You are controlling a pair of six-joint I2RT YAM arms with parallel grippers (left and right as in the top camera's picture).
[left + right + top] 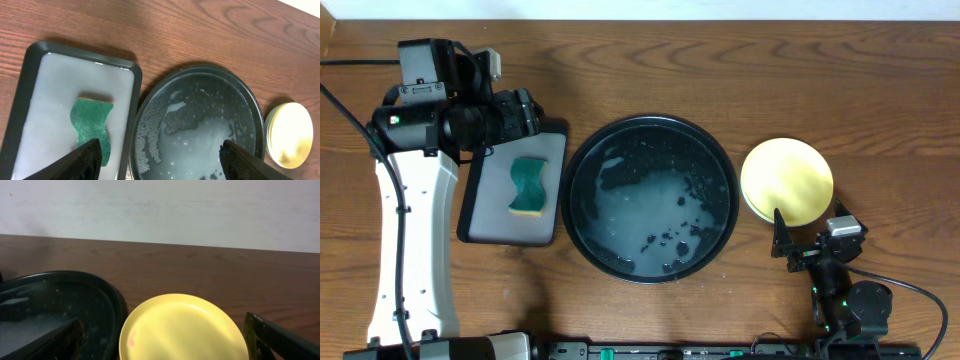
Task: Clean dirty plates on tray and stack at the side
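The round black tray point(582, 190) sits mid-table with soapy foam and dark crumbs in it and no plate on it; it also shows in the left wrist view point(257, 117) and the right wrist view point(112, 300). The pale yellow plate point(787, 180) lies on the table right of the tray, also seen in the wrist views point(290, 135) point(185, 325). A paler rim shows under its edge; the mint green plates are otherwise hidden. My left gripper point(528, 115) point(160, 155) is open and empty above the gap between the sponge tray and the black tray. My right gripper point(810, 238) point(162, 337) is open and empty, just in front of the yellow plate.
A rectangular black-rimmed grey tray point(485, 205) point(50, 85) lies left of the round tray, with a green sponge point(528, 186) point(92, 127) on it. The left arm's white body runs down the table's left side. A wall stands behind the table.
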